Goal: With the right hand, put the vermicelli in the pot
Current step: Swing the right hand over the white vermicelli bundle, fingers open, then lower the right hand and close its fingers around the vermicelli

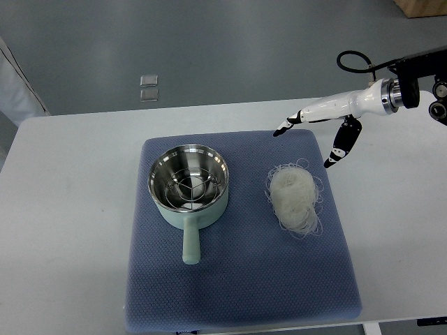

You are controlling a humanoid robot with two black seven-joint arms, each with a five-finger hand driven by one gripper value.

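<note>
1. The right hand [318,136] comes in from the upper right of the frame, white with dark fingertips. Fingers are spread out loose, nothing in them. It sits over the top right corner of the blue mat [237,279], up and to the right of the vermicelli [293,195], not touching it.
2. The vermicelli is a pale, tangled nest on the right half of the mat, with stray strands looping out around it. It's clear of the mat's right edge, though only just.
3. The pot [188,183] is mint green with a shiny steel inside and a wire rack in the bottom. It's left of centre, handle pointing toward the bottom of the frame. There's an open strip of mat between pot and noodles.
4. The white table [63,209] has lots of bare room left of the mat and some on the right. The mat's lower edge runs close to the table's front edge.
5. No brand or writing I can read anywhere.
6. Two small clear squares [149,88] lie on the grey floor at upper left.
</note>
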